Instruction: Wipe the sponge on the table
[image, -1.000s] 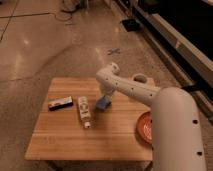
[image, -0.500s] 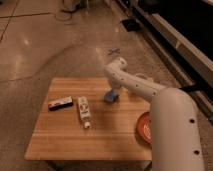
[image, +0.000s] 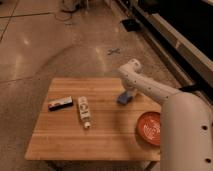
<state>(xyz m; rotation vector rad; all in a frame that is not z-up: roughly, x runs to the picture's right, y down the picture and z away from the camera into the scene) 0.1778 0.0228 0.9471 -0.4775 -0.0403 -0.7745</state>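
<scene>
The blue sponge (image: 123, 98) lies on the light wooden table (image: 100, 130), toward its far right part. My gripper (image: 129, 93) reaches down from the white arm right onto the sponge's far end and seems to hold it against the tabletop. The arm's wrist covers the fingers, so their state does not show.
An orange plate (image: 150, 128) sits at the table's right edge, partly behind my arm. A dark flat box with a pale label (image: 60, 103) and a white bottle lying on its side (image: 84, 111) rest on the left half. Polished floor surrounds the table.
The gripper and the sponge have slid to the right across the tabletop, away from the white bottle. The box, bottle and plate have stayed put.
</scene>
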